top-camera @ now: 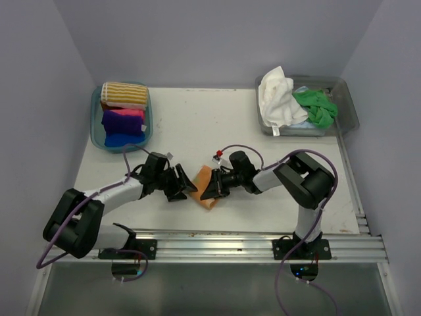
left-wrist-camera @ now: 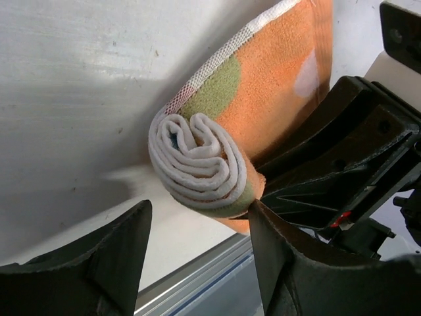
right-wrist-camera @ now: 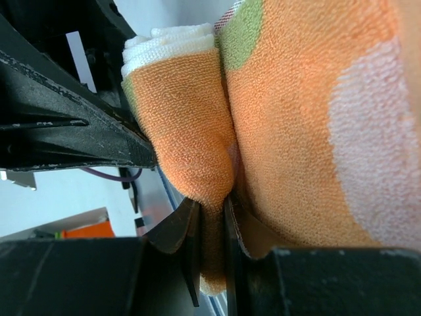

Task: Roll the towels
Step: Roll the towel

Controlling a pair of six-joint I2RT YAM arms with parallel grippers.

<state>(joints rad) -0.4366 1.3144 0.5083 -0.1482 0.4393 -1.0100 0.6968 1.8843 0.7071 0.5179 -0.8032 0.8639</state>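
Note:
An orange towel with green and pale spots lies half rolled at the table's middle front, between my two grippers. Its coiled white-edged end faces the left wrist camera. My left gripper is open and straddles that roll's end, its right finger touching the cloth. From the other side my right gripper is shut on a pinched fold of the orange towel. More towels wait in the back-right tub: a white one and a green one.
A blue tub at the back left holds rolled towels: striped, pink, purple and blue. The clear tub stands at the back right. A metal rail runs along the near table edge, just below the roll.

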